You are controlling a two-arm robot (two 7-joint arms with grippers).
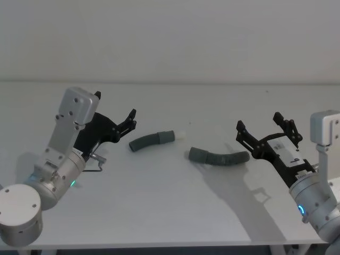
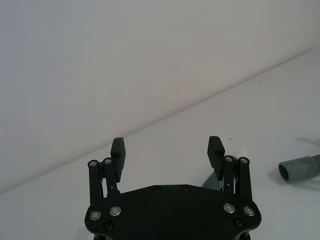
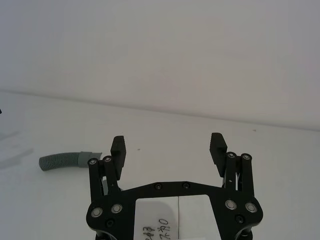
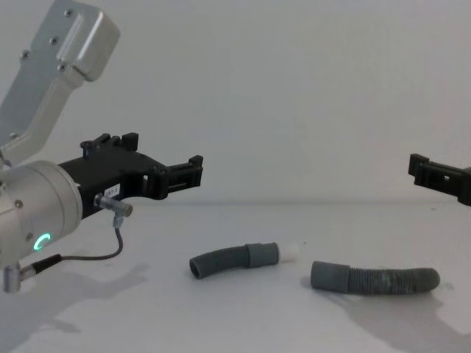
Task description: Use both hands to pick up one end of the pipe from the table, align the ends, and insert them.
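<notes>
- The pipe [image 1: 220, 157] lies in two separate pieces on the tabletop [image 1: 170, 212], and neither gripper is touching it.
- The left gripper [image 1: 115, 104] [image 2: 167, 147] [image 4: 163, 151] hangs above the tabletop with its jaws spread wide and nothing between them. It points forward and inward, towards the middle of the tabletop.
- The left arm rises from its base at the near left corner. Its forearm slants up and away, and the wrist bends over so that the gripper sits roughly level.
- The right gripper [image 1: 258, 121] [image 3: 168, 145] [image 4: 434, 175] is also raised off the surface, its jaws wide apart and empty, and it points inward and away.
- The right arm comes in from the near right edge and slopes up to the wrist.
- The white-tipped piece [image 1: 153, 140] [image 4: 228, 259] lies near the left gripper, below its height. It curves gently, with its white tip [image 1: 182, 134] [image 4: 294, 251] towards the centre.
- The plain piece [image 1: 228, 158] [image 4: 383, 280] lies near the right gripper, with its smooth cuff [image 1: 197, 154] [image 4: 330, 276] [image 2: 299, 170] towards the centre.
- The two ends are near each other but apart, the plain cuff sitting a little nearer the robot than the white tip.
</notes>
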